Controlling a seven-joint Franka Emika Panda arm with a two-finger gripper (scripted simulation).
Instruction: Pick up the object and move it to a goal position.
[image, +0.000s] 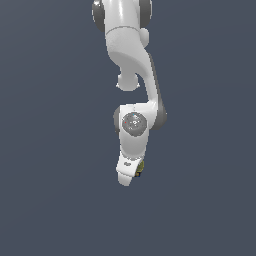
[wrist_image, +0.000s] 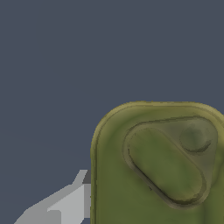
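Note:
In the wrist view the object (wrist_image: 162, 170), an olive-green rounded block with a raised oval on its face, fills much of the frame very close to the camera. One grey finger (wrist_image: 65, 205) presses against its side; the other finger is out of frame. In the exterior view the white gripper (image: 134, 175) points down and only a small olive and yellow bit of the object (image: 141, 167) peeks out on the exterior view's right of the hand. The gripper looks shut on the object.
The white arm (image: 131, 60) comes down from the top of the exterior view. A plain dark blue-grey surface (image: 50, 150) lies all around, with nothing else in sight.

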